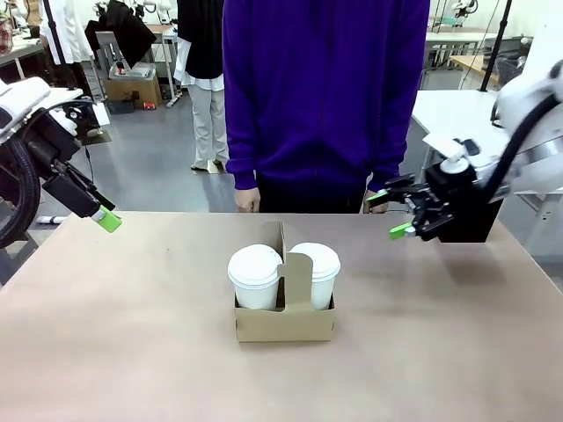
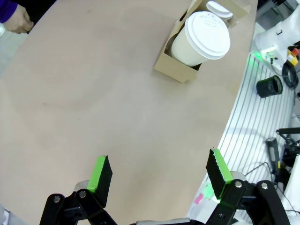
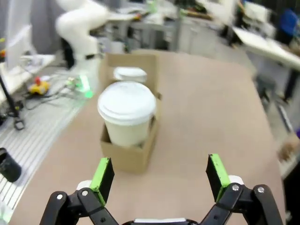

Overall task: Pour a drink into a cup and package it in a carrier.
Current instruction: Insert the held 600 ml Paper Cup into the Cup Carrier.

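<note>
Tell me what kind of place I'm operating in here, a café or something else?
Most likely a robotics lab or workshop, not a café. Beyond the table with the carrier and two lidded cups, other work tables stand behind the person, and a white robot arm stands by cables on a slatted bench.

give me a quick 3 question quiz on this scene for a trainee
1. True or false: both cups sit in the carrier.
2. The left end effector is: A open, B shut on a cup, C shut on nothing.
3. Fill in: the right end effector holds ____.

Key: 1 true; 2 A; 3 nothing.
</note>
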{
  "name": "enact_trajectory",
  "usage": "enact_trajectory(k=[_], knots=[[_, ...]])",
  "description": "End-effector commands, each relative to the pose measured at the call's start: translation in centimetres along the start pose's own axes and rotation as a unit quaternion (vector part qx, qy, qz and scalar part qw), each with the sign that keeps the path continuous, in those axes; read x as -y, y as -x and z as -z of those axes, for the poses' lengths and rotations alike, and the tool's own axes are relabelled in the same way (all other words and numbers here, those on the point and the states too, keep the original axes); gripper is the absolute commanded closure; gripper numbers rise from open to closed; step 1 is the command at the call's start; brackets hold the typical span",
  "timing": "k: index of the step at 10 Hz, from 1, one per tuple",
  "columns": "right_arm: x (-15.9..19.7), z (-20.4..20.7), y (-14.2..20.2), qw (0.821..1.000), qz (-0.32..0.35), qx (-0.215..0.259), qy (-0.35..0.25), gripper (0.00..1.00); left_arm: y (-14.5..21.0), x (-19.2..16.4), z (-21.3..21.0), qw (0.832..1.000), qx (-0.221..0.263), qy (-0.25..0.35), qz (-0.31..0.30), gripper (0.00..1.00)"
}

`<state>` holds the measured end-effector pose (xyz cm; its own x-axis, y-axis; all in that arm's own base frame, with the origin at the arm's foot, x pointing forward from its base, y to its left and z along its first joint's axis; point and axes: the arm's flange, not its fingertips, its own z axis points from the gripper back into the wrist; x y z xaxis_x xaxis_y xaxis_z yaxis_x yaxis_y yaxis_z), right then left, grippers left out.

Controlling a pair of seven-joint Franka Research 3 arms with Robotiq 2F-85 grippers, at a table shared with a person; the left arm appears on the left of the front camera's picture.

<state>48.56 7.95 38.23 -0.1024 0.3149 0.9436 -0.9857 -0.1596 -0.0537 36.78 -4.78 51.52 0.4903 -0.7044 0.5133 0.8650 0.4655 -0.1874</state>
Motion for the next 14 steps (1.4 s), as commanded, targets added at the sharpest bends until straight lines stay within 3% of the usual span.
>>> enact_trajectory(k=[1,5,9,10,14], knots=[[-2.9,-3.4,-2.0,0.989,0.089,-0.043,0.114,0.00,-0.1,0.1,0.1,1.000,0.010,0.005,0.001,0.00],[-7.3,-8.8,-2.6,0.952,0.198,-0.071,0.223,0.00,-0.1,0.1,0.1,1.000,0.010,0.005,0.001,0.00],[-8.4,-9.8,-1.5,0.923,0.238,-0.108,0.284,0.00,-0.1,0.1,0.1,1.000,0.010,0.005,0.001,0.00],[-8.1,-10.3,-1.2,0.938,0.215,-0.083,0.258,0.00,-0.1,0.1,0.1,1.000,0.010,0.005,0.001,0.00],[-8.1,-10.3,-1.2,0.938,0.215,-0.083,0.258,0.00,-0.1,0.1,0.1,1.000,0.010,0.005,0.001,0.00]])
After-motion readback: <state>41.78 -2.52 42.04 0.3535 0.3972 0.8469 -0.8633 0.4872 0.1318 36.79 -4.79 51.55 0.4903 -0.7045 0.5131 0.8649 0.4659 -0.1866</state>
